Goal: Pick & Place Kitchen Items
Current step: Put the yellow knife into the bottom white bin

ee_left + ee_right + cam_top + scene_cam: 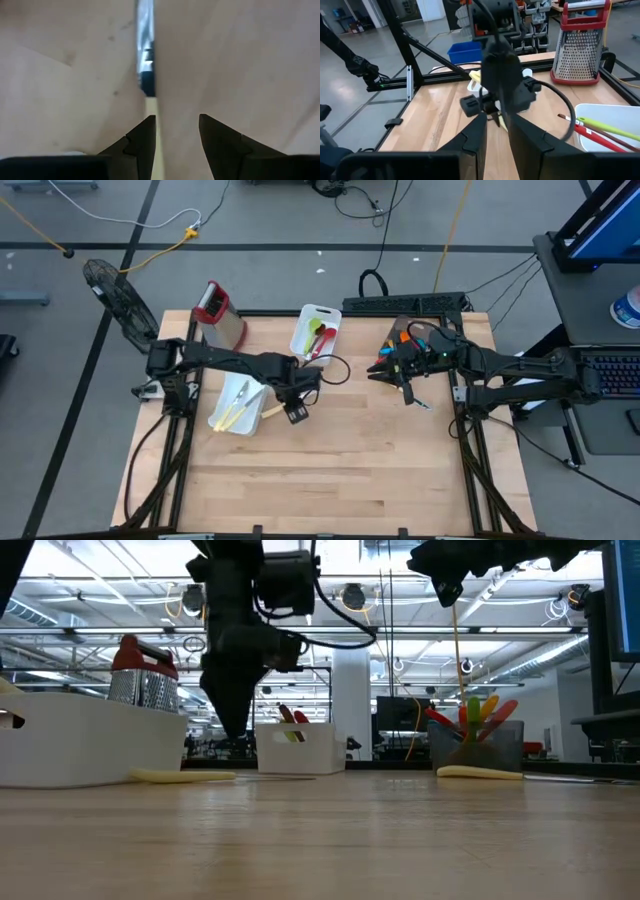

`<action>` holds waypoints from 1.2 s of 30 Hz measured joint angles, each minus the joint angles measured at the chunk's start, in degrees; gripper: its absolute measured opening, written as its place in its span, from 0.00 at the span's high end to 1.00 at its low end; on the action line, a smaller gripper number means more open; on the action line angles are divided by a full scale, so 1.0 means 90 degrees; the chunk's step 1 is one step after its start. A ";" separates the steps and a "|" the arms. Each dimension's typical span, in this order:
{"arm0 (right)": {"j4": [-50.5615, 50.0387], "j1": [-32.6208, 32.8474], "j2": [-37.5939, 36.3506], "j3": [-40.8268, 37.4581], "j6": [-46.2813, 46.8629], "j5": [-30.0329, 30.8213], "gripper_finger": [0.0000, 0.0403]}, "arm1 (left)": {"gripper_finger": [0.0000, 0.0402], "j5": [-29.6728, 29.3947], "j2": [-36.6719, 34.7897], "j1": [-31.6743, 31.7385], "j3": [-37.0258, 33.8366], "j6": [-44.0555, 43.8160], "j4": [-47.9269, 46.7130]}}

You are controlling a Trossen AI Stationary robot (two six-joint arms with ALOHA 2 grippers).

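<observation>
My left gripper (288, 406) points down, open, a little above the table beside the left white tray (222, 420), which holds cream-handled cutlery (238, 402). A cream-handled knife (151, 107) lies flat on the table below it, its handle by one finger (142, 142). It also shows in the high view (271, 412). My right gripper (497, 125) hangs high over the table's right part, its fingers a narrow gap apart and empty, near a dark bin of coloured utensils (475, 730). Another cream-handled piece (421, 403) lies on the table near it.
A second white tray (318, 330) at the far middle holds red and green utensils. The metal grater with a red top (218, 315) stands at the far left. The near half of the wooden table (340, 480) is bare wood.
</observation>
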 joint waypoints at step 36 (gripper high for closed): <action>-0.0003 -0.0046 0.0000 0.0001 0.0140 0.0187 0.83 | 0.62 -0.0318 0.0577 0.0255 -0.0005 0.0365 0.0002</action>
